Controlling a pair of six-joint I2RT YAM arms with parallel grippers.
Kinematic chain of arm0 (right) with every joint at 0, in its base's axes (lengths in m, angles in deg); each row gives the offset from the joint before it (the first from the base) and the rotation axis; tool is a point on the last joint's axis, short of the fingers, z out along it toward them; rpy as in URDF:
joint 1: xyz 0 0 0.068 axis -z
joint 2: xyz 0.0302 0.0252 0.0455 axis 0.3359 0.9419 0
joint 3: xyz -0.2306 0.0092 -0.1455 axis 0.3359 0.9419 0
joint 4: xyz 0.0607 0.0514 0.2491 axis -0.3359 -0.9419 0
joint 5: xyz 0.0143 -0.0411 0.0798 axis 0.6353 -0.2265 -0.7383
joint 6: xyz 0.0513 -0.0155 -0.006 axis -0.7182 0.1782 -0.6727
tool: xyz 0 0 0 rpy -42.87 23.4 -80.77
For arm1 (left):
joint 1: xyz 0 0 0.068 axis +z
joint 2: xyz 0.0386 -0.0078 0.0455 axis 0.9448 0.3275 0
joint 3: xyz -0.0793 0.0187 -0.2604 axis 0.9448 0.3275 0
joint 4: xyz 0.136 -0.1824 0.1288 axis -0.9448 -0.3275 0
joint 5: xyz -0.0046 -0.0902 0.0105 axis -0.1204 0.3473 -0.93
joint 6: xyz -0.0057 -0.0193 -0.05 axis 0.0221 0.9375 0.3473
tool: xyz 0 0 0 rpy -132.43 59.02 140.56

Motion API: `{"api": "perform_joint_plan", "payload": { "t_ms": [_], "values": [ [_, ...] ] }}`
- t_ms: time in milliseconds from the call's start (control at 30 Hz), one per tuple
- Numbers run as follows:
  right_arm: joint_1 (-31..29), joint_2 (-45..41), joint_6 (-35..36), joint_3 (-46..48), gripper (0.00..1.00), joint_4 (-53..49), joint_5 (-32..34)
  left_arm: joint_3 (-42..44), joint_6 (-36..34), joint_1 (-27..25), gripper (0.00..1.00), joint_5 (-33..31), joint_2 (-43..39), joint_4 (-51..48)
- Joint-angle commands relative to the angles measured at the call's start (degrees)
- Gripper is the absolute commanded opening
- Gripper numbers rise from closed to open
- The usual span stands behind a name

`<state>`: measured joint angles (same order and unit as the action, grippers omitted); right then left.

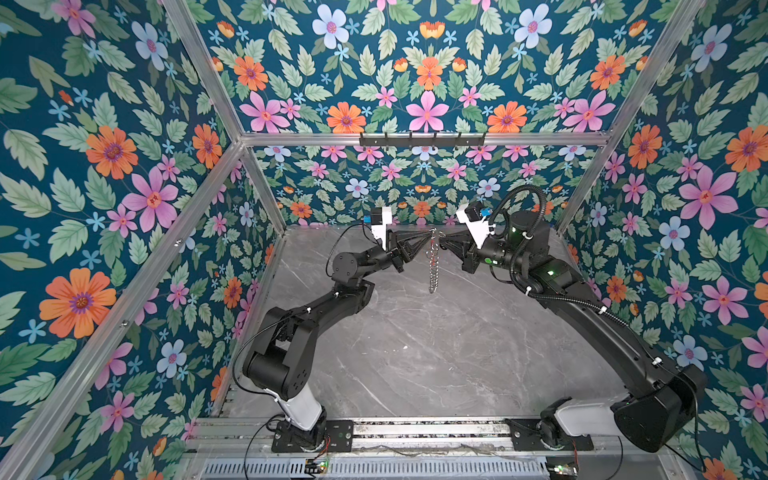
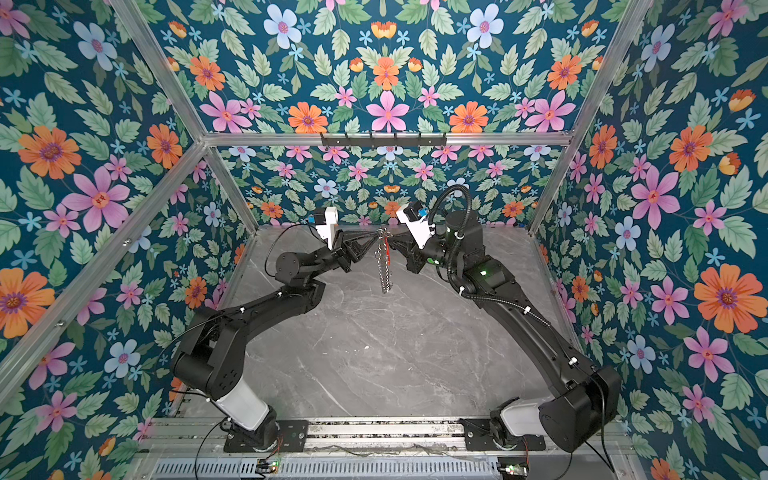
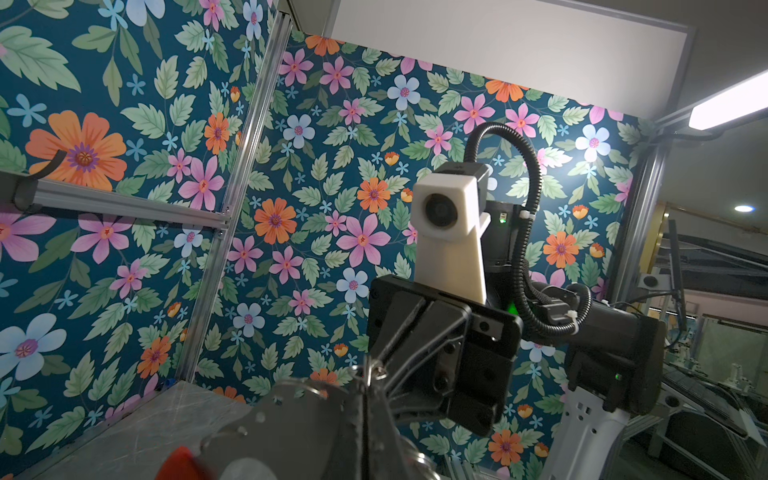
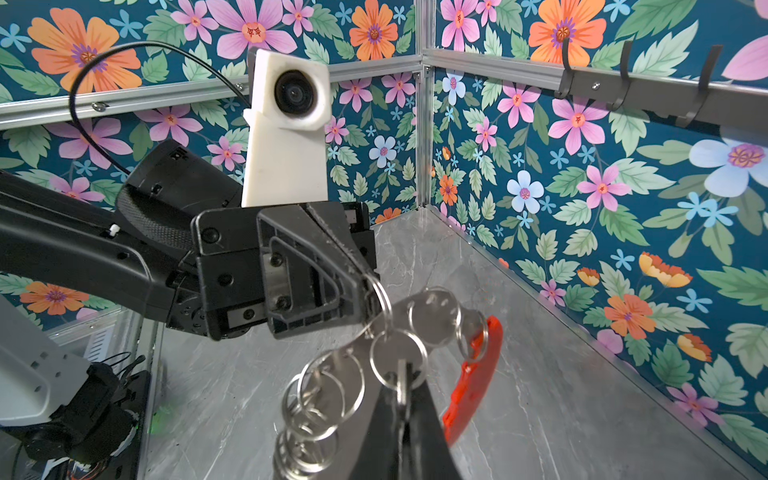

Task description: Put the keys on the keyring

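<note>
Arms raised, hands tip to tip over worktop
left hand and right hand both clamped on top loops of keyring; it dangles between them, off the worktop; keys not made out

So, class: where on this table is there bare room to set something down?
Free: the broad grey marble tabletop between the black left arm and right arm, back from the front metal rail. Crowded: back centre, where the left gripper and right gripper both pinch the hanging silver keyring with red bar.
</note>
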<state>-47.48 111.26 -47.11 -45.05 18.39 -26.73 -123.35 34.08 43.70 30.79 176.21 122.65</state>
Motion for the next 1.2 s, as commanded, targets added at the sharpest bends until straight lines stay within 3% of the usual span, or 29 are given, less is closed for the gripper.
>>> {"api": "perform_joint_plan", "payload": {
  "t_ms": [0, 300, 533, 1000, 1067, 1100, 1133, 1167],
  "values": [
    [0.11, 0.12, 0.53, 0.39, 0.0, 0.04, 0.48, -0.22, -0.99, 0.13, 0.0, -0.85, -0.19, 2.09],
    [-0.17, 2.56, -1.09, -0.97, 0.0, -0.26, -3.05, -0.57, -0.92, 0.11, 0.0, -1.23, -0.11, 1.99],
    [-0.11, 1.04, 0.63, -0.39, 0.0, -1.05, 0.01, -0.06, -1.17, 0.11, 0.0, -1.2, 0.51, 2.26],
    [0.17, 1.67, 3.54, 0.37, 0.0, -5.25, 3.83, 3.57, -10.87, 0.5, 0.03, 0.92, 0.82, -8.47],
    [0.17, 2.65, 3.91, -0.76, 0.0, -6.92, 4.14, 5.19, -11.94, 1.18, 0.32, -1.32, 0.96, -9.91],
    [0.17, 2.97, 4.24, -1.03, 0.0, -7.54, 4.43, 6.21, -12.28, 1.59, 0.51, -2.77, 0.66, -10.35],
    [0.18, 3.53, 4.62, -1.28, 0.0, -8.07, 4.78, 7.3, -12.67, 2.14, 0.94, -4.38, 0.33, -10.78],
    [0.22, 4.01, 4.98, -1.54, 0.0, -8.53, 5.09, 8.51, -13.1, 2.67, 1.0, -5.77, -0.08, -11.16]
  ]
}}
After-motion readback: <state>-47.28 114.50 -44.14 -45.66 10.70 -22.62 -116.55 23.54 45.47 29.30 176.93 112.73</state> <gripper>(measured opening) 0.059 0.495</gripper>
